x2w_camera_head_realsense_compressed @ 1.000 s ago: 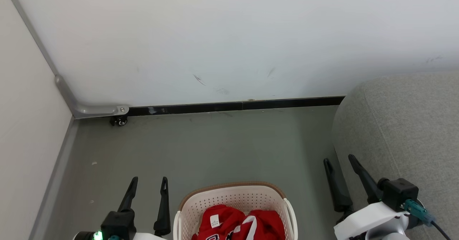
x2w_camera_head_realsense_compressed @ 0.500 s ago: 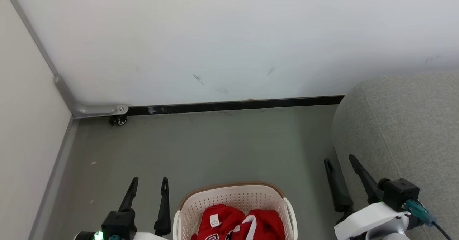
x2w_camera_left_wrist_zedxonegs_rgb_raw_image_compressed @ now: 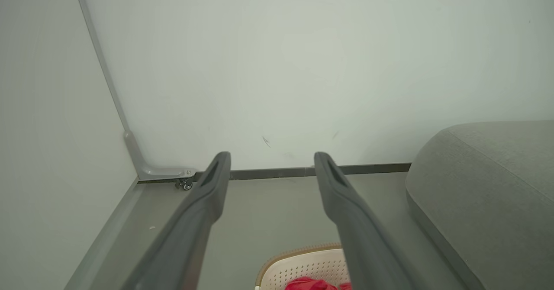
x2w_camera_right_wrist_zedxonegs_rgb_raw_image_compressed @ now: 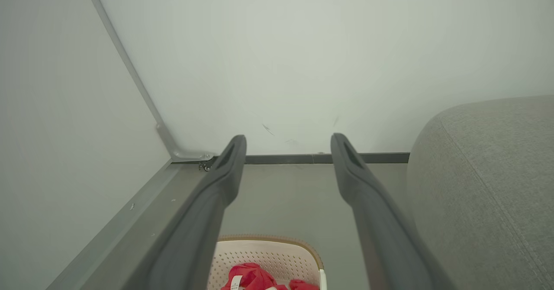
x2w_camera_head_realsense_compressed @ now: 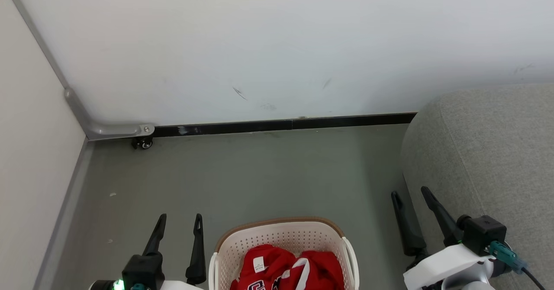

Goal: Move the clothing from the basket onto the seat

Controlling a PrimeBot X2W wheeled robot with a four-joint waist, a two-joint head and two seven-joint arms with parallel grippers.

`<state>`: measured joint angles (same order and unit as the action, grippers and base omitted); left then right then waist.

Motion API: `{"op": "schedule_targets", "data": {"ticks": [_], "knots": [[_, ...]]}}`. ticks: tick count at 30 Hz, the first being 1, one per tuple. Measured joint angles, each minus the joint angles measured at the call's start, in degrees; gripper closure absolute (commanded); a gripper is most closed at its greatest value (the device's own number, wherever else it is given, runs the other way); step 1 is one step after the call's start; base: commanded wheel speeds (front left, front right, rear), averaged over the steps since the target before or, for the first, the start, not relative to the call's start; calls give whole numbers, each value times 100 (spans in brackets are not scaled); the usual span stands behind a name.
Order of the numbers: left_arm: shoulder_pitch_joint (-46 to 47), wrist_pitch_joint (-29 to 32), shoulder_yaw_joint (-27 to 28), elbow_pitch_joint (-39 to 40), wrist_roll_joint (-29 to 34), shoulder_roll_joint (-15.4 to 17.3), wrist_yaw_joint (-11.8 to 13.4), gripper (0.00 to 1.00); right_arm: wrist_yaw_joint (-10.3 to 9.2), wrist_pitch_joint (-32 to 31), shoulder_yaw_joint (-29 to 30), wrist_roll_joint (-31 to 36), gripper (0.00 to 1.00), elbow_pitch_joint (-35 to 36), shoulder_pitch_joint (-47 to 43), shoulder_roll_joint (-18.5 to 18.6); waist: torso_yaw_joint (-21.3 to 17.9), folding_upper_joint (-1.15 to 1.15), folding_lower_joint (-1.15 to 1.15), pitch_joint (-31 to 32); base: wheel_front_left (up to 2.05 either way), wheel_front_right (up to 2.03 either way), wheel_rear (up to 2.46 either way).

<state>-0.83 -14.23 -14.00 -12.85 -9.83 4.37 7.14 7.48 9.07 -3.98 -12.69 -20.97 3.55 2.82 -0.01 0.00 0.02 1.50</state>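
Floor (x2w_camera_head_realsense_compressed: 259,173) and skirting (x2w_camera_head_realsense_compressed: 281,125) sit slightly higher in your head view than a moment ago, a camera shift only: seat (x2w_camera_head_realsense_compressed: 489,151), basket (x2w_camera_head_realsense_compressed: 281,238) and the clothing (x2w_camera_head_realsense_compressed: 277,264) inside it lie unmoved, while your left gripper (x2w_camera_head_realsense_compressed: 181,215) and right gripper (x2w_camera_head_realsense_compressed: 409,190) hang splayed and empty, so no transfer has begun.

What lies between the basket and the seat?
In the head view, a strip of bare grey floor separates the basket from the seat; the right gripper shows above that strip, by the seat's edge.
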Motion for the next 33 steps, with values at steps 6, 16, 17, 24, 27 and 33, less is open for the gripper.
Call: {"op": "schedule_targets", "data": {"ticks": [6, 16, 17, 24, 27, 33], "knots": [[1, 0, 15, 0, 7, -3, 0, 0, 0, 11, 12, -3, 0, 15, -1, -2, 3, 0, 0, -47, 0, 0, 0], [131, 0, -33, -58, 152, 68, -11, 0, 0, 160, 211, -102, 0, 164, -3, -5, -9, 0, 0, -173, 0, 0, 0], [149, 0, -48, -78, 161, 71, -15, 0, 0, 160, 241, -102, 0, 186, -4, -7, -11, 0, 0, -191, 0, 0, 0], [276, 0, -182, -200, 274, 118, -120, 0, 0, 205, 336, -100, 0, 255, -7, -8, -33, 0, 0, -325, 0, 0, 0], [361, 0, -245, -285, 305, 113, -162, 0, 0, 211, 332, -99, 0, 298, -9, -9, -48, 0, 0, -409, 0, 0, 0], [563, 0, -408, -471, 383, 98, -265, 0, 0, 230, 322, -93, 0, 441, -8, -10, -95, 0, 0, -609, 0, 0, 0]]}}
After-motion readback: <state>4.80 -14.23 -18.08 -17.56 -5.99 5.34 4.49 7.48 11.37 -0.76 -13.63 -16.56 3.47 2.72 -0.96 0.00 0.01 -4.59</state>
